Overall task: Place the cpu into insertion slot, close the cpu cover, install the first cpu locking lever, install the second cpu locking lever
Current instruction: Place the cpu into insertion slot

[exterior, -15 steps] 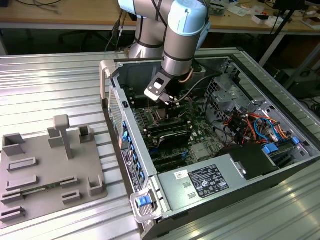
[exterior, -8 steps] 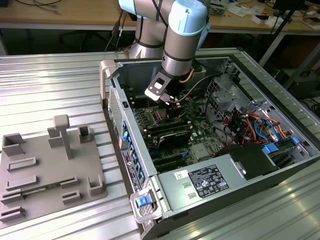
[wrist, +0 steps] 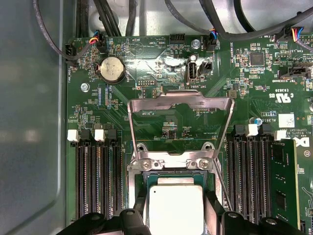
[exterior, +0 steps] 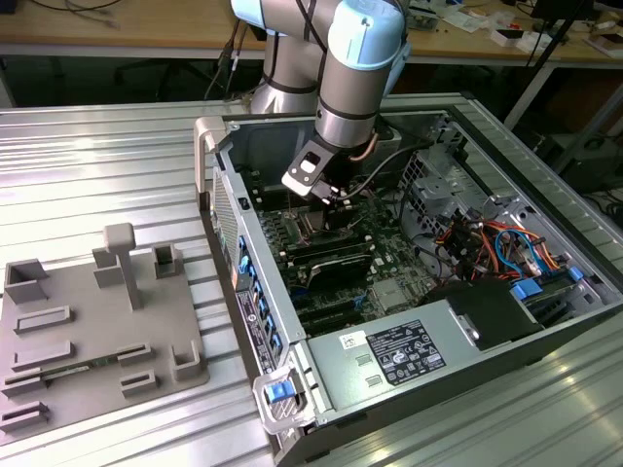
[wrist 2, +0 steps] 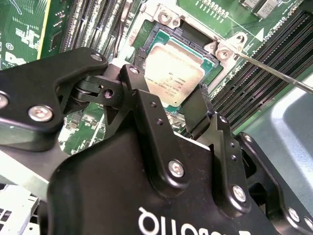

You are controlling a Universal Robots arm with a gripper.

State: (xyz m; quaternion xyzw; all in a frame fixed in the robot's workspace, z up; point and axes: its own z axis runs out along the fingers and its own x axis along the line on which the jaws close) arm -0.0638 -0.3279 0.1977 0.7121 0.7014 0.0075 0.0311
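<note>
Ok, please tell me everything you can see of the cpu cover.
In the first wrist view, the cpu cover is a thin frame of bare silver metal with a large cut-out middle, through which the green board shows. It is swung open, raised away from the insertion slot, and joined to it along one edge, beside two screws. The cpu lies uncovered in the slot. Nothing else appears to touch the cover.

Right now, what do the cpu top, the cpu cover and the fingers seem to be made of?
cpu: the top looks like metal, pale matte silver-grey, with soft reflections. cpu cover: thin bare sheet metal, probably steel, shiny with bright glints at the bends. fingers: matte black, either plastic or coated metal; the look leaves it open.
</note>
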